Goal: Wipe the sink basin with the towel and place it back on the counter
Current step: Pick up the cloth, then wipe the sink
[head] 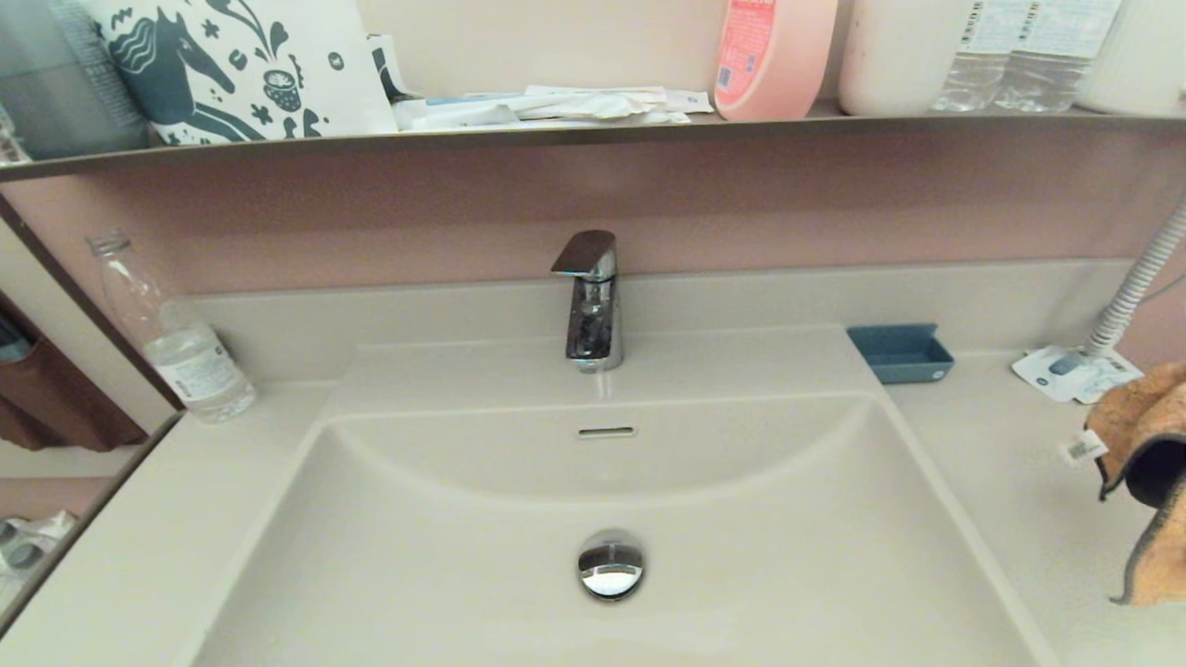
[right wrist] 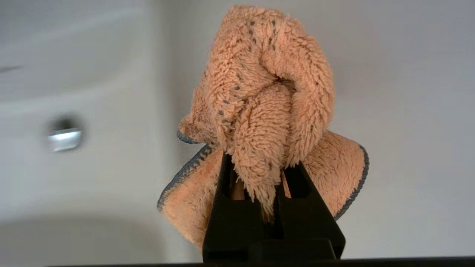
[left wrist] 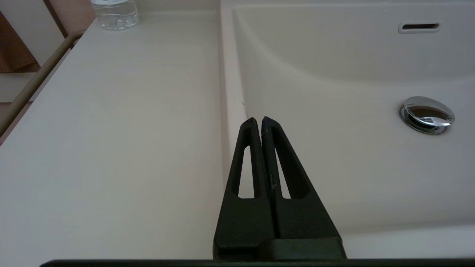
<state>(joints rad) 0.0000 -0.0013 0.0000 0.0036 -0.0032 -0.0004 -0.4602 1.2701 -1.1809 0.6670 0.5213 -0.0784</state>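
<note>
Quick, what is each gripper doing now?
Left gripper: shut, empty, over the basin edge.
Right gripper: shut on the towel.

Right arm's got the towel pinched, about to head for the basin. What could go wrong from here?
1. The right gripper pinches only a fold of the towel; scrubbing drag may pull it free.
2. The bunched towel would touch little of the sink basin.
3. Sweeping back could catch the faucet or the drain plug.

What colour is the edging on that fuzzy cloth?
Dark blue-grey stitching borders the tan-orange fuzzy terry towel, clearest in the right wrist view.
</note>
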